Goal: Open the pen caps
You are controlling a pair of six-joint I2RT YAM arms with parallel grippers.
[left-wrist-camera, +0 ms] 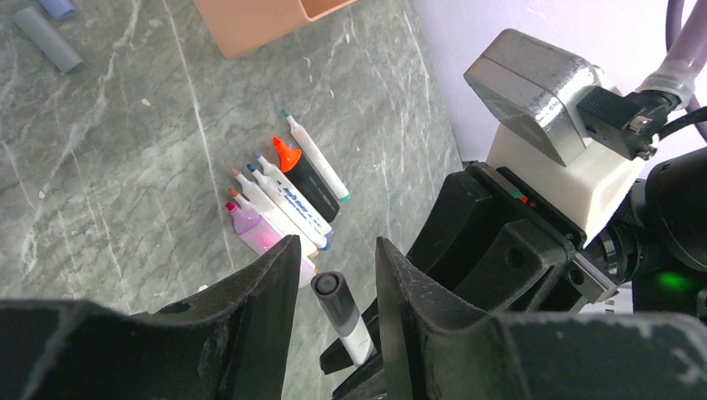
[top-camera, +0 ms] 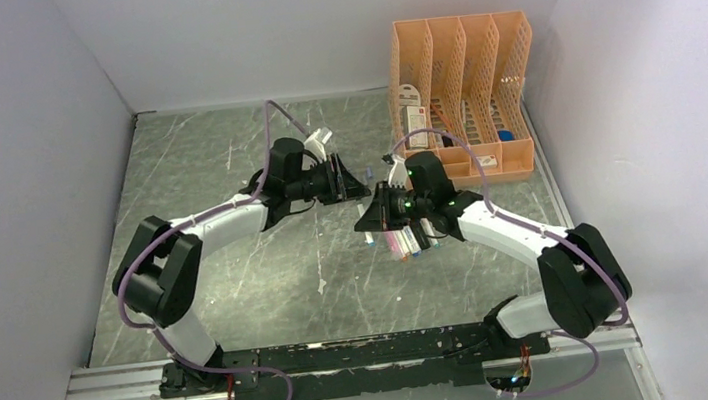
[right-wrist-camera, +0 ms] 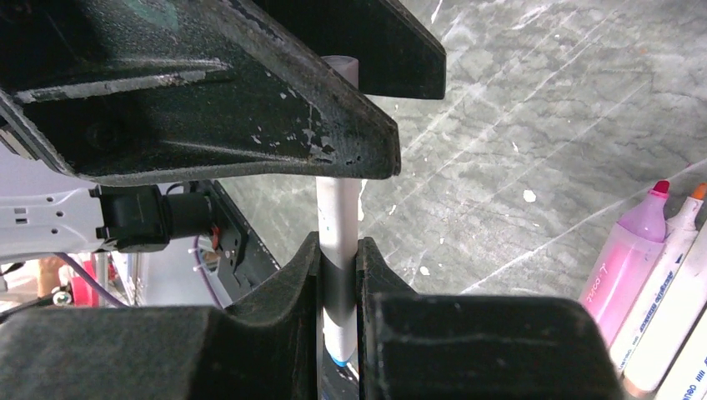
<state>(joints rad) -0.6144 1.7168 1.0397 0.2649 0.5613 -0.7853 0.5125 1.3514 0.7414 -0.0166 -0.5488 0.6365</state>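
Blue txt on white pen (left-wrist-camera: pixel 293 202), illegible.

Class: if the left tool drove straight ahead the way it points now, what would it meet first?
Most likely the grey-capped end of the pen that the right tool grips, just ahead between the left tool's open jaws; depth is unclear.

Pens (left-wrist-camera: pixel 288 196) lie side by side (tips bare); another pen (right-wrist-camera: pixel 338 208) is clamped in the right hand (right-wrist-camera: pixel 338 260).
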